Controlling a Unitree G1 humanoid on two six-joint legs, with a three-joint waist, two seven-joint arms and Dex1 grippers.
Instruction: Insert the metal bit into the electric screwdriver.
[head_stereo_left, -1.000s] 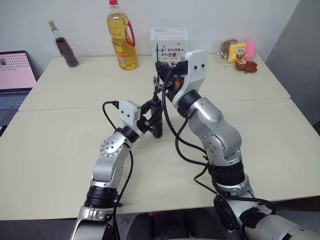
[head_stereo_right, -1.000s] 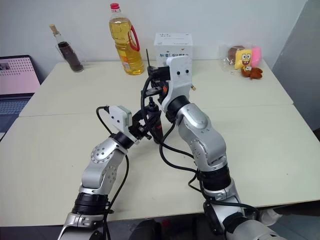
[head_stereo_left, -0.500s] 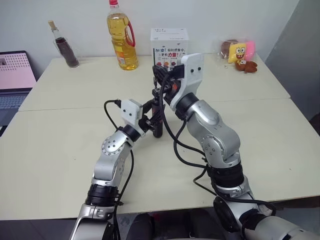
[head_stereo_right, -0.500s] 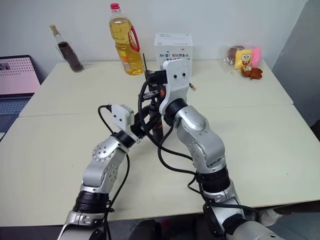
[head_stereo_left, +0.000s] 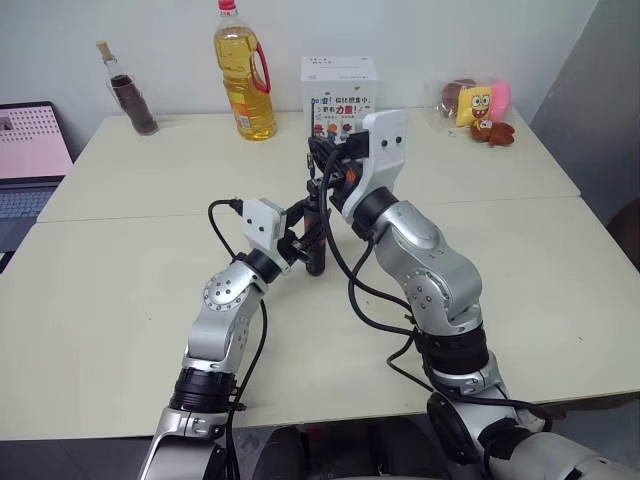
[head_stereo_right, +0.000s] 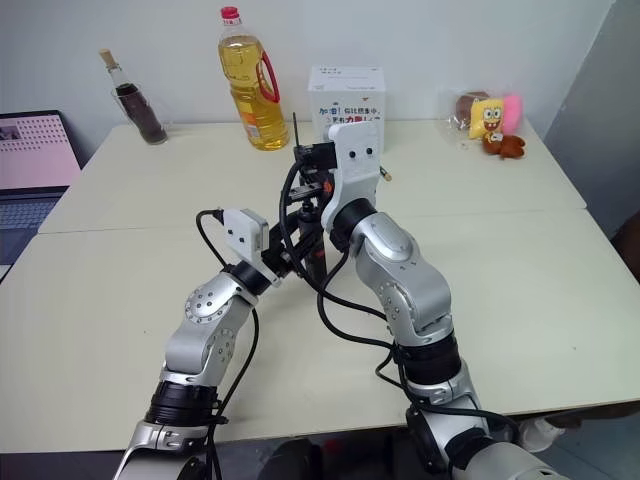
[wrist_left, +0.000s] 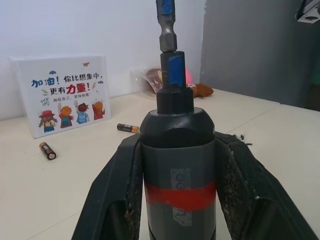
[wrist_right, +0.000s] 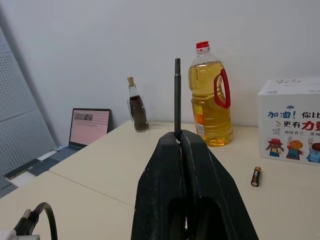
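Your left claw is clamped on the electric screwdriver, holding it upright above the tabletop near the middle of the head view. Your right claw is pinched together on the metal bit, the thin rod standing up out of its fingertips. In the head view the right claw sits just at 12 o'clock of the screwdriver's nose, close above it.

Both parts are picked up, so the gripping is done. The left wrist view shows a hex shank with blue marks meeting the chuck, but you cannot tell from here whether it is fully seated. I judge what is left is pressing it home and releasing.
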